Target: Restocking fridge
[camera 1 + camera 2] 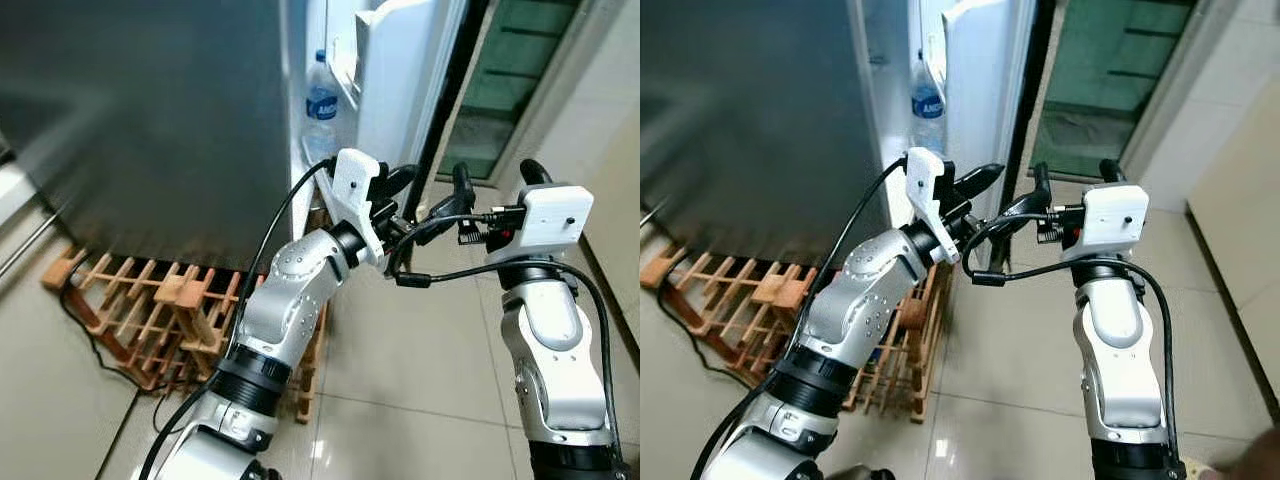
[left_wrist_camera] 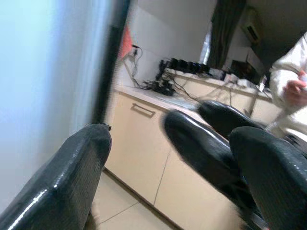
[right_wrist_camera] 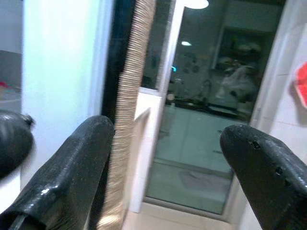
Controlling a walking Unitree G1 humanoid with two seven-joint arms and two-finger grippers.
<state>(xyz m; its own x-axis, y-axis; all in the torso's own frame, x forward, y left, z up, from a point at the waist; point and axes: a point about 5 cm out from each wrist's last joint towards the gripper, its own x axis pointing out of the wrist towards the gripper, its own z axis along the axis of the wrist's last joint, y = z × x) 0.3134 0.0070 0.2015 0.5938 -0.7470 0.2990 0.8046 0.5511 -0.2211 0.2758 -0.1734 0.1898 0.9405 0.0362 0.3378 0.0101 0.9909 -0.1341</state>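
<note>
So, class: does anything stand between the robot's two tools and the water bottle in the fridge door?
Yes, the door does: both open tools, left and right, hover before the partly open fridge door, with the bottle behind it.

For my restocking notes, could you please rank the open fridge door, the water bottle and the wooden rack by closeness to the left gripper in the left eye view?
From the left gripper:
1. Fridge door, open, just behind and above the fingers.
2. Water bottle, farther back inside the fridge, to the robot's left.
3. Wooden rack, on the floor to the left, below the fridge's steel side.
</note>
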